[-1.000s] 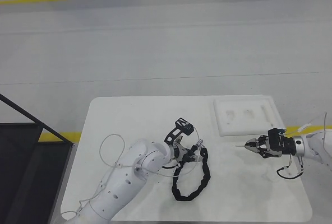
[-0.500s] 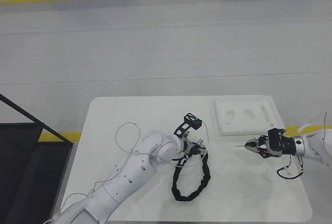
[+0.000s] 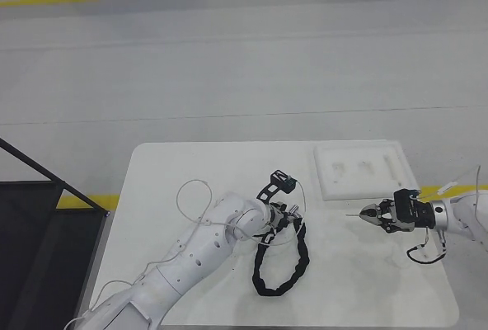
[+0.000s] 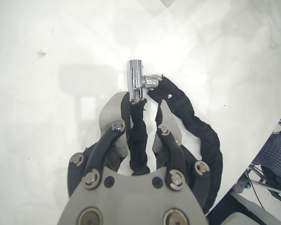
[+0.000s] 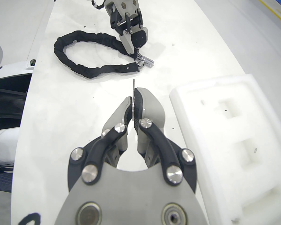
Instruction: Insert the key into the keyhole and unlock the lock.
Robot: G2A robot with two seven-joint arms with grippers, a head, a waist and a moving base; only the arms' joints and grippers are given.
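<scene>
Nearest to me, the right gripper (image 5: 134,99) is clenched on the key (image 5: 133,90). The flat blade sits edge-on between the pads, tip poking out past them and aimed roughly at the lock (image 5: 145,60). It sits well short of the lock, on the foam tray (image 5: 201,83) side of it, over the table (image 3: 359,272). My read is that this pre-aligns the blade so the approach is one straight push. The key looks like thin dark metal with only a short length exposed, so there's little tolerance for tilt. The lock lies on the table: a short shiny chrome cylinder with a smaller chrome stub joined crosswise to its side, each tied into one end of the chain (image 5: 84,38). I can't make out the keyhole; I assume it's in the cylinder's free end face. Just behind the lock, the left gripper (image 4: 141,104) straddles the chain's black fabric sleeve right where it enters the cylinder. One pad touches the sleeve and a gap shows on the other side, so I'd call those jaws released, not clamped. The placement makes sense: a grip next to the lock would stop it rolling or sliding when the key pushes in. I think it needs to close first. Beyond the lock the chain loops away in a closed ring, flat on the table. Its sleeve is wrinkled and soft, so it gives no bracing.
</scene>
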